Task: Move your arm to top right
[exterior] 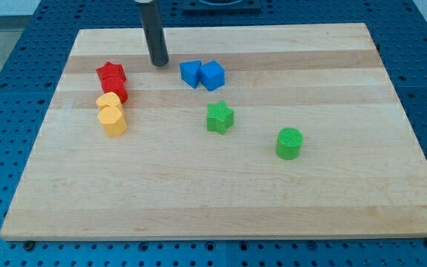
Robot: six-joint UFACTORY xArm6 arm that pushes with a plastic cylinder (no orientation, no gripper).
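Near the view's top, left of centre, my tip (159,62) is resting on the tabletop (332,185), between the red star (110,73) and the two blue blocks (202,74), touching neither. My tool is a bare rod, grasping nothing. I am aiming for the top right corner, which looks clear. I judge the best path is hugging the top edge, passing above the blue blocks rather than nudging them.

My tip (159,62) (the dark rod's lower end) is set upright on the board near the view's top, left of centre.
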